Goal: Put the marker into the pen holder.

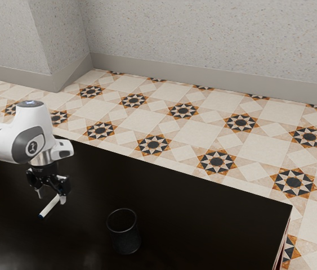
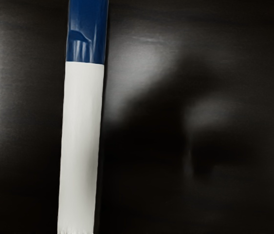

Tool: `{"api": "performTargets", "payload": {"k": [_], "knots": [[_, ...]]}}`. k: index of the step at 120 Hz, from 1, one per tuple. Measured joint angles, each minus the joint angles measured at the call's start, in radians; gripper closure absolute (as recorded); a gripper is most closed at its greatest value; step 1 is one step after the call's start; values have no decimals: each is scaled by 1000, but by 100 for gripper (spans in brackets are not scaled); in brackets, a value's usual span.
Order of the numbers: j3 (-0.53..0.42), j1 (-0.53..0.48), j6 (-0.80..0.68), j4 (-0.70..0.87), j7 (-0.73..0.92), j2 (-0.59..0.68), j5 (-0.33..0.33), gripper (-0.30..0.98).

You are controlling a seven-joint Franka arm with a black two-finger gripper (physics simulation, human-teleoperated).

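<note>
My gripper point(image 1: 52, 198) is low over the left part of the table in the exterior view, open, its two fingers standing apart. The white marker point(image 1: 50, 206) with a dark blue end is just beneath it, the upper end close by the finger on the exterior view's right. In the wrist view the marker point(image 2: 81, 141) stretches lengthwise, white with a blue cap, off to one side of the hand's centre. A black, round, open-topped pen holder point(image 1: 125, 239) stands upright to the exterior view's right of the gripper.
The dark table point(image 1: 203, 219) has its far edge running toward the exterior view's right, with a corner there. Patterned floor tiles and a grey wall lie beyond. Soft reflections and a shadow show on the tabletop point(image 2: 234, 63).
</note>
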State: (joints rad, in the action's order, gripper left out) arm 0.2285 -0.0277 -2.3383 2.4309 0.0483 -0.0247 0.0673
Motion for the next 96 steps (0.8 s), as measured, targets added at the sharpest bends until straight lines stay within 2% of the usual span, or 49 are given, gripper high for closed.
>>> {"api": "performTargets", "payload": {"k": [25,45,58,77,96], "knots": [[0,-107,-2,2,13,-42,-4,17],[-6,-61,-5,2,20,-58,-3,24],[-6,-72,-10,2,24,-74,-3,30],[-6,-77,-15,-1,29,-88,-3,47],[-7,-71,-28,-6,35,-99,1,57]]}}
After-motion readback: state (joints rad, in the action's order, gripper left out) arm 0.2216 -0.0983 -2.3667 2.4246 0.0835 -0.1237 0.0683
